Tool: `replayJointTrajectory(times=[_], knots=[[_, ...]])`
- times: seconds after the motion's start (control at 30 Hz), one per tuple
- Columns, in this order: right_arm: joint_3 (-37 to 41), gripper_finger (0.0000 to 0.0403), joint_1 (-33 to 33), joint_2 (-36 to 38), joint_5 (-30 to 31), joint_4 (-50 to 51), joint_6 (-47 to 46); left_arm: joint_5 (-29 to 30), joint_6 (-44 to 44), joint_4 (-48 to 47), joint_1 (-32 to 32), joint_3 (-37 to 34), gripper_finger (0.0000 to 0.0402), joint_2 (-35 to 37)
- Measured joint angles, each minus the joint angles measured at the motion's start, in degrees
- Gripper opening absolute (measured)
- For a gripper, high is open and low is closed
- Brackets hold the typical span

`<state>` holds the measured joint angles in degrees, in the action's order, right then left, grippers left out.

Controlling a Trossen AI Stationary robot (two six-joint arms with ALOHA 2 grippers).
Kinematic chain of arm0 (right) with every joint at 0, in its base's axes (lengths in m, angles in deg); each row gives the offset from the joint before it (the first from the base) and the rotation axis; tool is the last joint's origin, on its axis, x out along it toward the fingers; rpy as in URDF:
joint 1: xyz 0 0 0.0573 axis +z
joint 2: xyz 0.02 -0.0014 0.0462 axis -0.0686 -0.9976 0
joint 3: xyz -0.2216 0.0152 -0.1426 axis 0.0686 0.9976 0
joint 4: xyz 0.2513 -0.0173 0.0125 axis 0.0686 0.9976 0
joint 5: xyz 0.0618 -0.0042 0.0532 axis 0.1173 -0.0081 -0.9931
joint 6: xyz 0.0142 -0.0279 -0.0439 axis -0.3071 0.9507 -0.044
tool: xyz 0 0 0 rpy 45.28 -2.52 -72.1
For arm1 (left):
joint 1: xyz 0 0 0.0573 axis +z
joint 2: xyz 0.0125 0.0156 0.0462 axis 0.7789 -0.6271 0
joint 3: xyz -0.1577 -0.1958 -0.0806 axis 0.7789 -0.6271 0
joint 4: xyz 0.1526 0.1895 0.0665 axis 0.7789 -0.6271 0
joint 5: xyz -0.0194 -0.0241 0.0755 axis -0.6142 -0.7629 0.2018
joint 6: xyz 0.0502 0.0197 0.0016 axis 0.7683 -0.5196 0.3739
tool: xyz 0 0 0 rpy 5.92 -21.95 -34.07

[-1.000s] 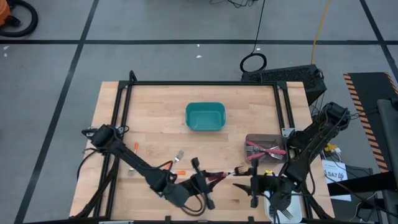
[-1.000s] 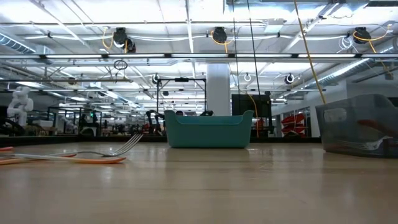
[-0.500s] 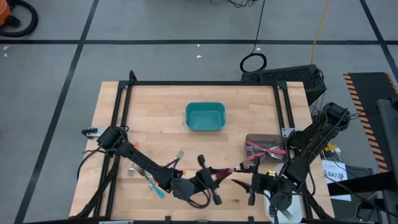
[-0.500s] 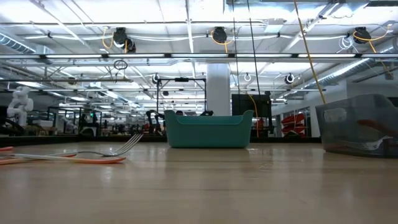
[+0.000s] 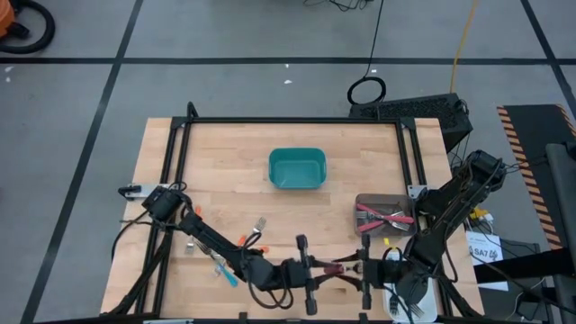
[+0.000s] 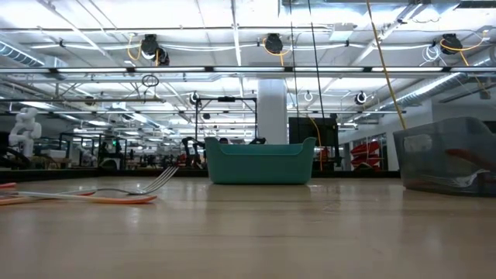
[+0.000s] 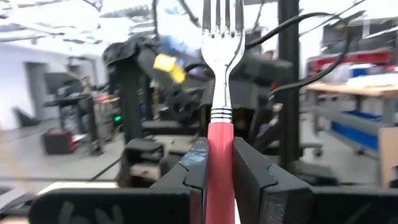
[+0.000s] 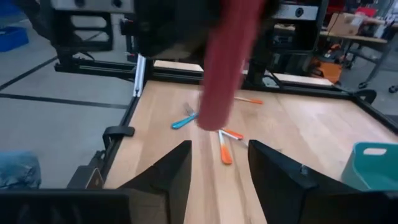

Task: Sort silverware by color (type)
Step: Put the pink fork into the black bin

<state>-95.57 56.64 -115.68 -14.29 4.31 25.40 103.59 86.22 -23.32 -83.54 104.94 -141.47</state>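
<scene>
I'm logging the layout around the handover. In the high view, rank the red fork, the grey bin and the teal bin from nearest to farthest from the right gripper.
From the right gripper:
1. Red fork, just beside it toward the left gripper, which holds it.
2. Grey bin, on the table's right side.
3. Teal bin, mid-table toward the far edge.

The left arm reaches from the table's left edge along its near side toward the middle, stretched low. Its gripper point(image 5: 310, 270) points right, fingers point(image 7: 198, 167) clamped on a red fork point(image 7: 220, 112). The right arm folds down from the right edge, and its gripper point(image 5: 366, 273) points left, facing the left one close by, fingers point(image 8: 171, 174) spread apart with the fork's handle between them, not closed on it.
</scene>
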Motion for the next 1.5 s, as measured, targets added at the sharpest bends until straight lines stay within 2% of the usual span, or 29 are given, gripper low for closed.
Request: replayJointTrajectory(times=[0.4, 0.63, 0.9, 0.97, 1.03, 1.13, 1.3, 1.5], knots=[[0.0, 0.015, -0.9, 0.0, -3.0, -5.3, 4.9, -4.3, 0.0, 0.6, 0.3, 0.0, 0.0043, 0.0], [0.0, 0.015, -1.6, 0.0, -6.5, -5.7, 4.1, -6.1, -0.2, 0.2, 0.8, 0.0, 0.0042, 0.0], [0.0, 0.015, -2.9, 0.0, -7.3, -6.1, 4.0, -8.3, -1.3, 0.6, 1.4, 0.0, 0.0036, -0.9], [0.0, 0.0138, -2.9, 0.0, -7.0, -5.6, 3.7, -8.3, -1.7, 0.5, 1.6, 0.0, 0.0037, -1.5], [0.0, 0.0104, -2.9, 0.0, -5.5, -3.5, 3.4, -8.2, -1.8, 0.1, 1.9, 0.0, 0.0038, -1.7], [0.0, 0.003, -3.0, 0.0, -5.5, -0.2, 3.6, -7.0, -1.9, 0.2, 2.1, 0.0, 0.0039, -1.7], [0.0, 0.0025, -3.1, 0.0, -5.1, 3.4, 1.4, -3.5, 0.3, 0.0, 1.4, 0.0, 0.004, -1.7], [0.0, 0.0025, -3.2, 0.5, -4.4, 6.5, 0.9, 4.1, 4.1, 0.1, 0.2, 0.0, 0.0041, -1.7]])
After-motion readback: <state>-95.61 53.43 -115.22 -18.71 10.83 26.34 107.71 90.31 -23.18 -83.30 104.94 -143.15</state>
